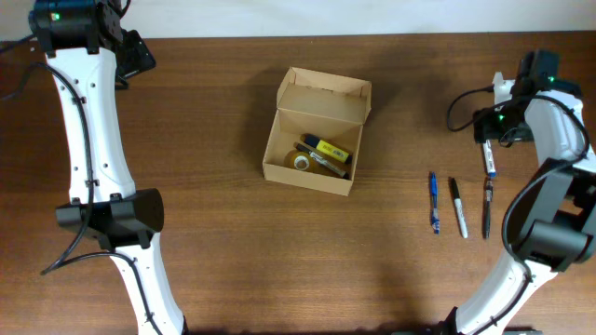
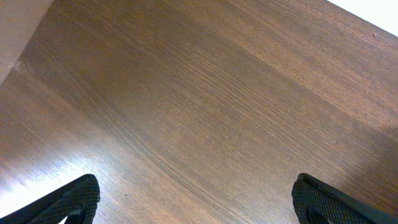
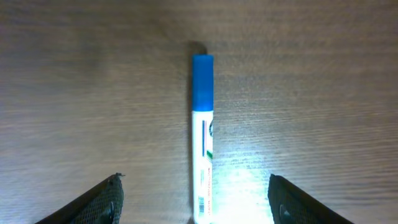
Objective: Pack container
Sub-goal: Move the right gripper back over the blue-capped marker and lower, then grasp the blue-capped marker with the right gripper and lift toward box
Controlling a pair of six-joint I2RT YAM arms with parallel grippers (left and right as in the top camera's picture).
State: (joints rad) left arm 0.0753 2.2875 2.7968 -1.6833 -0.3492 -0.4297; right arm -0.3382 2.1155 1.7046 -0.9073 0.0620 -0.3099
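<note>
Container (image 1: 317,130) sits mid-surface (image 1: 223,242), slightly rotated. The flap lid is open and stands up on the far side. Plain tan cardboard.

Left arm (image 1: 88,140) runs up the left side of the surface, and right arm (image 1: 559,140) runs up the right side.

Left tool (image 2: 194,186) is at the far left corner, well apart from the container. It is released: fingers (image 2: 74,199) are spread wide, with only bare wood grain between them.

Right tool (image 3: 194,183) is released too, with fingers (image 3: 106,199) wide on either side of a blue-capped marker (image 3: 203,124). The marker lies flat on the surface, centred in the gap, and neither finger touches it. Its barrel is white with coloured stripes and small print, too blurred to read.

On the near side of that marker, three more pens lie in a row, roughly parallel and well right of the container:
- blue pen (image 1: 434,200)
- white marker with black cap (image 1: 459,207)
- slim dark pen (image 1: 486,209)

They are near each other but not touching.

Inside the container, toward its near half:
- yellow highlighter (image 1: 331,149)
- black pen (image 1: 326,165), just beside the highlighter
- small tape roll (image 1: 301,161), just left of both

Labels on these are too small to read from overhead.
</note>
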